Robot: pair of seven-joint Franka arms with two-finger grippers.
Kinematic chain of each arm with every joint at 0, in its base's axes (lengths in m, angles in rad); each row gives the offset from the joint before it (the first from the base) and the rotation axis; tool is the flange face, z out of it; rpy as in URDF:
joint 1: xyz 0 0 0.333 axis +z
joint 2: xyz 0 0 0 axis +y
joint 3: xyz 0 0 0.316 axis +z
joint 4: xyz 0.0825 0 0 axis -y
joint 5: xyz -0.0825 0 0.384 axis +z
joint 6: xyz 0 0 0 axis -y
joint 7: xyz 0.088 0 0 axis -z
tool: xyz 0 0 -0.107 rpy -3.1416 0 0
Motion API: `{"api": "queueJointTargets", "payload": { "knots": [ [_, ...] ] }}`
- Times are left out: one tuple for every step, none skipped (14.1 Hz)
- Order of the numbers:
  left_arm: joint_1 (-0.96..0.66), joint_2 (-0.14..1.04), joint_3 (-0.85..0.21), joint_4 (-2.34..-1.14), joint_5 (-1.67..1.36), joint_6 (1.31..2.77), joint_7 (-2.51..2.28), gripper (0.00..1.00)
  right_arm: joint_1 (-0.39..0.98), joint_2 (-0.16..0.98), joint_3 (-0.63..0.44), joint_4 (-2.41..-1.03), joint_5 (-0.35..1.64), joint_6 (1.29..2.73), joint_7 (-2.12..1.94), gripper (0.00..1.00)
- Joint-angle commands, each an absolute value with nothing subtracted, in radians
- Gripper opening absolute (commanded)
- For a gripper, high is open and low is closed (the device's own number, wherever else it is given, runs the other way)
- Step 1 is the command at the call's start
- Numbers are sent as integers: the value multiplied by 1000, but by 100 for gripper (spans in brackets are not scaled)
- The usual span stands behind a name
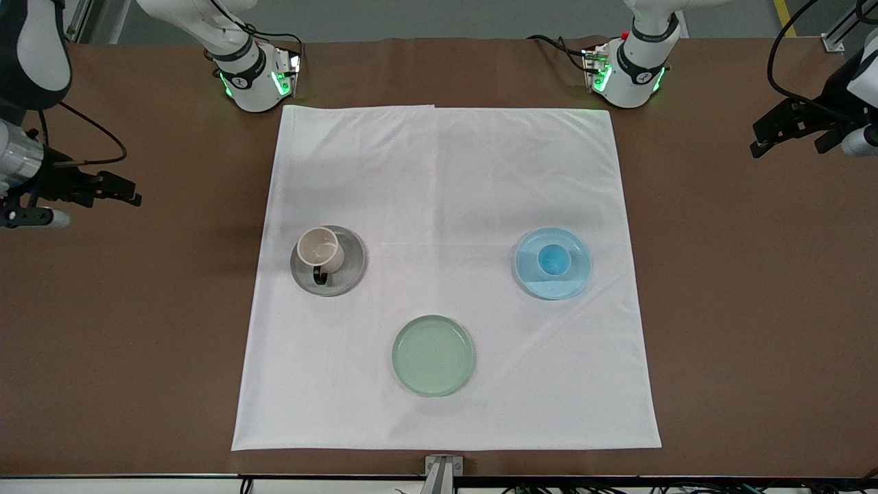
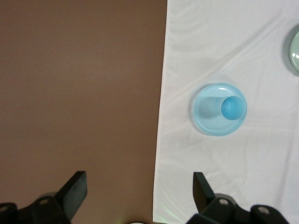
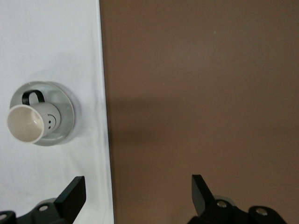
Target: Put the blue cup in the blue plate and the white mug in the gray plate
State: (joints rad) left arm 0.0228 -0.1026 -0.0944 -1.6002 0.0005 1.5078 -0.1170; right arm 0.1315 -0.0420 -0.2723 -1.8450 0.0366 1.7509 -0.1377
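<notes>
White mug sits in gray plate, blue cup in blue plate. Left gripper waits and right gripper moves over opposite table ends, fingers apart.

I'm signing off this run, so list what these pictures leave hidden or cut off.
- Front view: the white mug covers part of the gray plate; the blue cup covers the blue plate centre.
- Left wrist view: the pale green plate is cut by the frame edge.
- Both wrist views: each open pincer, left pincer and right pincer, shows only its fingertips; the frame edge cuts the rest.
</notes>
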Motion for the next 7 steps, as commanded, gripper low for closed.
{"api": "queueJointTargets", "payload": {
  "knots": [
    [17, -123, -113, -1618, 5, 1525, -106, 100, 129, 118, -252, -1501, 40, 1527, -89, 99],
    [18, -123, -121, -1618, 9, 1526, -106, 100, 133, 138, -252, -1453, 41, 1444, -62, 99],
    [20, -123, -121, -1615, 9, 1526, -106, 100, 150, 134, -249, -1457, 37, 1440, -54, 99],
    [23, -123, -120, -1614, 9, 1526, -101, 100, 173, 118, -250, -1468, 29, 1437, -52, 99],
    [23, -123, -117, -1614, 8, 1525, -100, 100, 189, 103, -250, -1471, 26, 1439, -48, 99],
    [23, -121, -117, -1614, 8, 1525, -100, 100, 199, 94, -250, -1471, 17, 1439, -43, 100],
    [21, -121, -118, -1614, 8, 1523, -101, 100, 199, 75, -250, -1471, 12, 1442, -43, 100]
  ]
}}
